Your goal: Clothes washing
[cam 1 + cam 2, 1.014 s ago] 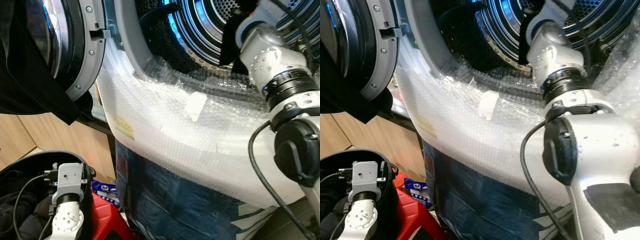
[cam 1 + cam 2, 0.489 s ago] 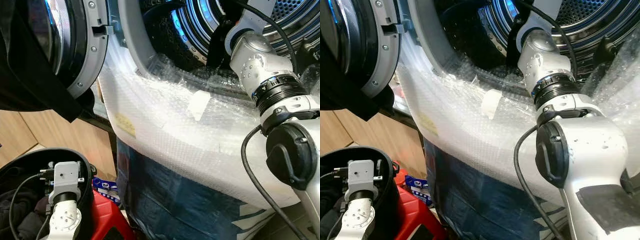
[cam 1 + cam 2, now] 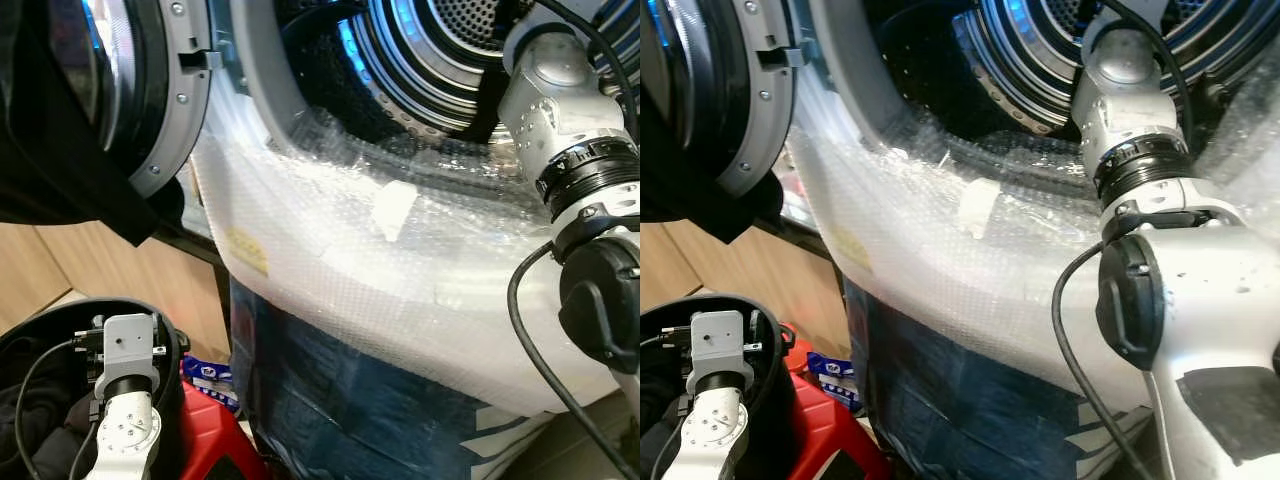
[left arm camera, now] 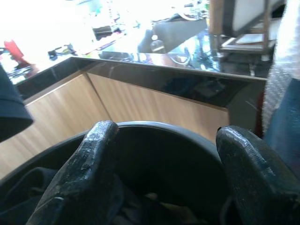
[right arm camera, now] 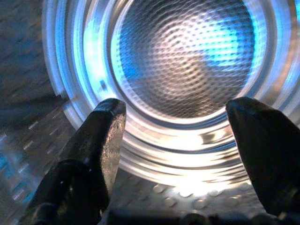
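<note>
**Right arm in the drum, clothes in the basket**

Head views: the right arm (image 3: 560, 120) reaches far into the drum (image 3: 440, 50) past the bubble wrap (image 3: 400, 260) on the washer's front. The door (image 3: 150, 90) stands open at left. Near left, the left arm (image 3: 125, 400) hangs over the basket (image 3: 60, 325) of dark clothes (image 3: 25, 420).

Left wrist view: the left end effector (image 4: 173, 183) is wide and empty, with the clothes (image 4: 140, 206) just under it, so it is the nearer one.

Right wrist view: the right end effector (image 5: 183, 154) is wide and empty, facing the drum's (image 5: 187, 51) back wall.

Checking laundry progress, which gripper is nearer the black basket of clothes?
Left. The left gripper hangs open just above the black basket; the right gripper reaches into the washer drum.
</note>
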Robot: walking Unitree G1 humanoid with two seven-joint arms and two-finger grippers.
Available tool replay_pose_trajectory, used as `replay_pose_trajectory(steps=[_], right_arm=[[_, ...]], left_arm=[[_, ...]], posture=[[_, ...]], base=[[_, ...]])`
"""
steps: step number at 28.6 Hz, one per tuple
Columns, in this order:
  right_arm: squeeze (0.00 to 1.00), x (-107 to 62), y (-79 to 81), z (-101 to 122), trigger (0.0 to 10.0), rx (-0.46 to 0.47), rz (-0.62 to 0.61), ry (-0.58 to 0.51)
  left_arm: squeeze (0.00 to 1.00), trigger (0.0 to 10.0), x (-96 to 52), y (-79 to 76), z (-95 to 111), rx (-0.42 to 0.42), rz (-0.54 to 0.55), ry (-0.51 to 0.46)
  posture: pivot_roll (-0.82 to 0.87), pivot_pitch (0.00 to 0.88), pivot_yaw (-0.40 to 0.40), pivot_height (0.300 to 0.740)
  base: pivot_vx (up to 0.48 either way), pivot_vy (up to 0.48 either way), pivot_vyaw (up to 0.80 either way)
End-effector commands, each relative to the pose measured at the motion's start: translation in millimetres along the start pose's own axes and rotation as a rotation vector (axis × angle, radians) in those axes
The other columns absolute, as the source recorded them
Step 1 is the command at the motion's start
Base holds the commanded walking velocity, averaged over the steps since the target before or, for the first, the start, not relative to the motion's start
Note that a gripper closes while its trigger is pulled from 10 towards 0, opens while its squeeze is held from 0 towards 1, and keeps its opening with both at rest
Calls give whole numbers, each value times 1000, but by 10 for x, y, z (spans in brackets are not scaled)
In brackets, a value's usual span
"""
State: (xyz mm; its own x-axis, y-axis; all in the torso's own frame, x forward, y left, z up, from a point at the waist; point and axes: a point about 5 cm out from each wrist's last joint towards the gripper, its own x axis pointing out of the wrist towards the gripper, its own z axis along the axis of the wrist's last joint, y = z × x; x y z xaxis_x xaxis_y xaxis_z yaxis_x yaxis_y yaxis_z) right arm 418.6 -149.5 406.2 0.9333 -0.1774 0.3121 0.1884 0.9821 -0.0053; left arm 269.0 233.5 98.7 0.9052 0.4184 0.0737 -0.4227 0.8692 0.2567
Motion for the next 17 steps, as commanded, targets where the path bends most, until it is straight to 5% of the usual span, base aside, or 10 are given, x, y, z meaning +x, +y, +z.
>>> replay_pose_trajectory(steps=[1,4,9,13,17], right_arm=[[1000,-29,123,-156,10000,-4,71,77],[1000,-32,153,-126,10000,-56,89,36],[1000,-14,117,270,10000,88,82,-122],[1000,-43,277,260,10000,19,205,-117],[1000,-64,353,361,10000,171,273,-128]], left_arm=[[0,10000,-11,-41,31,-6,-20,-6],[0,10000,-12,-63,47,-8,-31,-7],[0,10000,-6,-103,75,-7,-49,-18],[0,10000,-27,-123,69,-14,-63,-12],[0,10000,-40,-152,73,-16,-75,-12]], posture=[[59,15,-58,740],[59,9,-56,740],[57,0,-53,740],[46,0,-52,740],[44,0,-51,740]], base=[[0,0,0],[0,0,0],[0,0,0],[0,0,0],[0,0,0]])
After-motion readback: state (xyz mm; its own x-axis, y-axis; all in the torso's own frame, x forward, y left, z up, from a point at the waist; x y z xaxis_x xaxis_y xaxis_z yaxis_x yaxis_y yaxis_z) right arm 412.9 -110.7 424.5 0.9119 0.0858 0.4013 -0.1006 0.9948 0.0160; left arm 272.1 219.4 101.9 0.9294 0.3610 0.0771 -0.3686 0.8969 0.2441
